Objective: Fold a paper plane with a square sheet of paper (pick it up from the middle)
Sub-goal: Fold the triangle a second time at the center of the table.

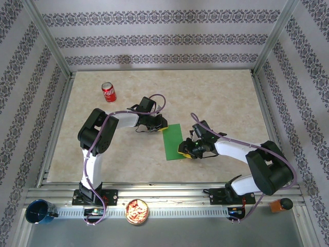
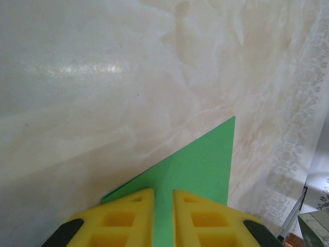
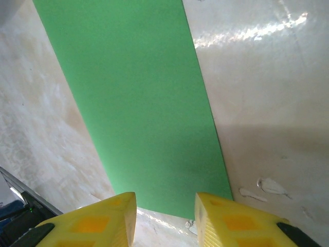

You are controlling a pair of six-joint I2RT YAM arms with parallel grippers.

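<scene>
Nearest, by the arm bases, sit a small round bowl of pale snacks (image 1: 128, 207) and a blue cup (image 1: 38, 212). Further in, the right hand (image 1: 185, 152) (image 3: 165, 216) is open, its yellow fingers (image 3: 226, 221) spread at the near short edge of the thin bright green rectangular sheet of paper (image 1: 173, 141) (image 2: 200, 164) (image 3: 139, 103), which lies flat on the beige marbled table (image 1: 221, 98). At the sheet's far end, the left hand (image 1: 158, 125) (image 2: 163, 206) has its fingers almost together over the paper; whether they pinch it I cannot tell. Farthest back stands an upright red soda can (image 1: 108, 92).
</scene>
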